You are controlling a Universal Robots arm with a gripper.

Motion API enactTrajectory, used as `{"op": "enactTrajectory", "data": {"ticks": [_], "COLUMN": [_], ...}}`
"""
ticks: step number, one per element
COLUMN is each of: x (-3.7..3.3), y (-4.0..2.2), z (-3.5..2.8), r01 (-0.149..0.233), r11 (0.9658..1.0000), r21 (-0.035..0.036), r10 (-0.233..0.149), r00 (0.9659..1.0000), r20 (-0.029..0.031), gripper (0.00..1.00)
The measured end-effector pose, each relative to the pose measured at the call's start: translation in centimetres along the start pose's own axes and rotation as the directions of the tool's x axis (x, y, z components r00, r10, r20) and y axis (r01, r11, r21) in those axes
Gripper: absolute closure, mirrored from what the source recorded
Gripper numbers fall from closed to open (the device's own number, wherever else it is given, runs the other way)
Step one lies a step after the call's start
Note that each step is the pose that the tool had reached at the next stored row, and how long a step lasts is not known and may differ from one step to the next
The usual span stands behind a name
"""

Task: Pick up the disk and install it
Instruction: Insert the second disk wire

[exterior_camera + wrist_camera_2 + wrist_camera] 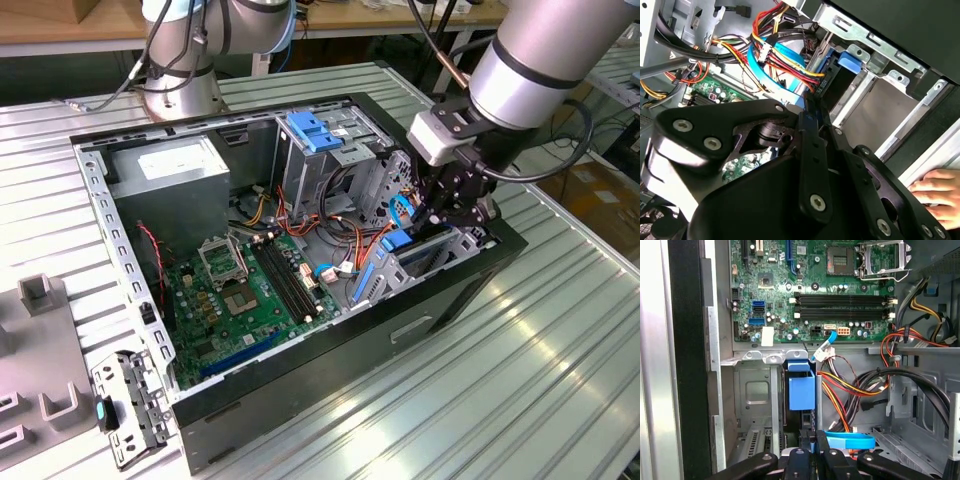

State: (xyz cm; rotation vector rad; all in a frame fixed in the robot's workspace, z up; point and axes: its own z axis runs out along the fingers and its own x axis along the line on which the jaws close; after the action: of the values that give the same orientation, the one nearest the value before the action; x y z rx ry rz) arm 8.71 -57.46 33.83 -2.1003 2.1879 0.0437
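Black metal hand (812, 460) pinches the flat, blue-railed disk (802, 390), edge-on inside the steel drive bay (757, 400).

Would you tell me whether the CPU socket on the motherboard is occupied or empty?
Empty: in the first wrist view the CPU socket is bare, with no cooler on it.

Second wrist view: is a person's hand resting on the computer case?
No. In the second wrist view, a hand lies with fingers on the silver table beyond the black case, beside the gripper.
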Motion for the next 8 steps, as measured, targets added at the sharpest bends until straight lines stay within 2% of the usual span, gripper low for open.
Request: {"op": "enactTrajectory", "data": {"ticks": [5, 6, 7, 8], "x": [0.0, -0.01, -0.05, -0.1], "y": [0.0, -0.01, -0.03, -0.06], "z": [0.03, -0.1, -0.44, -0.99], "r01": [0.0, 0.0, 0.0, 0.0], "r11": [1.0, 1.0, 1.0, 1.0], "r21": [0.0001, 0.0001, 0.0001, 0.0], "r10": [0.0, 0.0, 0.0, 0.0], "r00": [1.0, 1.0, 1.0, 1.0], "r20": [0.0012, 0.0015, 0.0011, 0.0003], "gripper": [0.83, 0.83, 0.76, 0.76]}}
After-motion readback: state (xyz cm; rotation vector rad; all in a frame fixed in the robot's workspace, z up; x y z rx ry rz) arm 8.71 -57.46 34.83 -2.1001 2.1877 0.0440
